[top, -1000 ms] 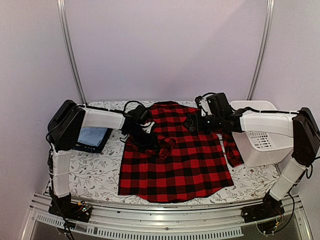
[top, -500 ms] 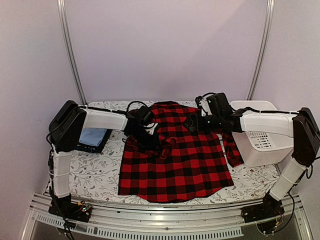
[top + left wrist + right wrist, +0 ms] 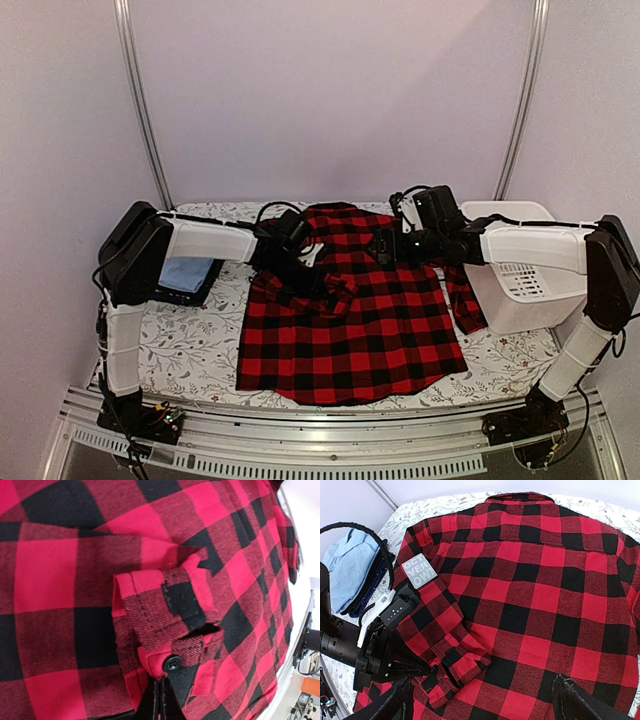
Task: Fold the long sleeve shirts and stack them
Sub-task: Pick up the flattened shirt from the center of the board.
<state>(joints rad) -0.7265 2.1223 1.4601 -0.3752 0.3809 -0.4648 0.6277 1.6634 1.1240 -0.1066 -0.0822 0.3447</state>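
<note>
The red-and-black checked flannel shirt [image 3: 350,320] lies spread flat, back up, in the middle of the table. Its left sleeve is folded inward, and the buttoned cuff [image 3: 165,625] rests on the shirt's back. My left gripper [image 3: 160,690] is shut, its tips pinching the cuff's edge beside the black button [image 3: 173,663]; it shows in the top view too [image 3: 322,290]. My right gripper [image 3: 485,705] hovers open above the upper back of the shirt [image 3: 530,595], touching nothing. A white-lettered patch [image 3: 419,571] sits on the sleeve. A light blue collared shirt [image 3: 185,272] lies folded on a dark navy garment [image 3: 370,597] at the left.
A white plastic basket [image 3: 520,285] stands at the table's right edge, with the shirt's right sleeve [image 3: 465,305] hanging beside it. The table has a floral cover [image 3: 190,350]. My left arm's black cable [image 3: 380,545] loops over the folded stack.
My left gripper has slid right onto the folded sleeve's cuff and closed on its edge. The right arm has not moved.
</note>
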